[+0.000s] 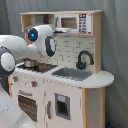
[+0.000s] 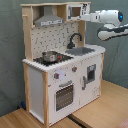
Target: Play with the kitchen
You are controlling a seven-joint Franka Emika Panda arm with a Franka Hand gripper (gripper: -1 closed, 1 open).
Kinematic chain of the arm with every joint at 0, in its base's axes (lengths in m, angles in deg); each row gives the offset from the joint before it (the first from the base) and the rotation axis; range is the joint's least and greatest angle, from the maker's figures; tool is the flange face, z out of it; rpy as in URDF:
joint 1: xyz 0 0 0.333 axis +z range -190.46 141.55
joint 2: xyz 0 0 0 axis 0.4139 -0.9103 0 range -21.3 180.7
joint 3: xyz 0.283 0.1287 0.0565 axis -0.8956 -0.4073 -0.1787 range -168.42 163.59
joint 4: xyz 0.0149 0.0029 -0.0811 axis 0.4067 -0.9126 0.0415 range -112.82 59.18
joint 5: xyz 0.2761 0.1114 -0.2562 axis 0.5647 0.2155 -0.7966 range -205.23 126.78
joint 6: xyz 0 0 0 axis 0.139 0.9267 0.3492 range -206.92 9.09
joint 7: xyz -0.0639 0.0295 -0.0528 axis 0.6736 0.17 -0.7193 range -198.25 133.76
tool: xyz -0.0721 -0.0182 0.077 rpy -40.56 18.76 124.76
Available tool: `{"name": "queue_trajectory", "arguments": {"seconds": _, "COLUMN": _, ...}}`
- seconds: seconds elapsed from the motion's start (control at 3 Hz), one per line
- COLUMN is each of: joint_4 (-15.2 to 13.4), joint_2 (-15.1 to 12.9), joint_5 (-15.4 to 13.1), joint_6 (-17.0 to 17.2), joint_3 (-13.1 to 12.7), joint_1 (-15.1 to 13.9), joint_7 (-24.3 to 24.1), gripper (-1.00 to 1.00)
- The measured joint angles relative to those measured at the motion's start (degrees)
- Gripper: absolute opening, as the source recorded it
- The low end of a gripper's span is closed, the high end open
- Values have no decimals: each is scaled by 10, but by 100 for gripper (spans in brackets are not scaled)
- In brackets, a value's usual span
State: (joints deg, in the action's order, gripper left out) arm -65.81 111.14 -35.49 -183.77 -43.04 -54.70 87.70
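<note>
The kitchen (image 1: 75, 82) (image 2: 60, 70) is a white and light-wood toy unit with a grey hood (image 2: 48, 21), a black faucet (image 1: 84, 59) (image 2: 75, 39), a sink (image 1: 72, 74) (image 2: 82, 50), a pot (image 1: 30, 63) (image 2: 50, 56) on the stovetop and an oven (image 2: 64, 95). My gripper (image 1: 63, 31) (image 2: 81, 17) is up at the microwave cabinet (image 1: 75, 23) (image 2: 76, 11), reaching toward it from the front. Whether it touches the cabinet I cannot tell.
The white arm (image 1: 15, 50) (image 2: 110, 20) fills the first exterior view's left and the second exterior view's upper right. A wooden floor (image 2: 105, 107) lies around the unit. A grey curtain (image 2: 10, 60) hangs behind it.
</note>
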Motion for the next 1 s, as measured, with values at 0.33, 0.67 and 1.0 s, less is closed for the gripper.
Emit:
{"name": "queue_trajectory", "arguments": {"seconds": 0.33, "joint_4": 21, "joint_2": -3, "joint_5": 0, "joint_6": 6, "joint_3": -39, "joint_1": -39, "joint_7": -1, "gripper": 100}}
{"name": "queue_trajectory", "arguments": {"seconds": 0.67, "joint_4": 43, "joint_2": 1, "joint_5": 1, "joint_6": 41, "joint_3": -74, "joint_1": -62, "joint_7": -2, "gripper": 100}}
{"name": "queue_trajectory", "arguments": {"seconds": 1.0, "joint_4": 51, "joint_2": 19, "joint_5": 1, "joint_6": 75, "joint_3": -89, "joint_1": -81, "joint_7": -35, "gripper": 100}}
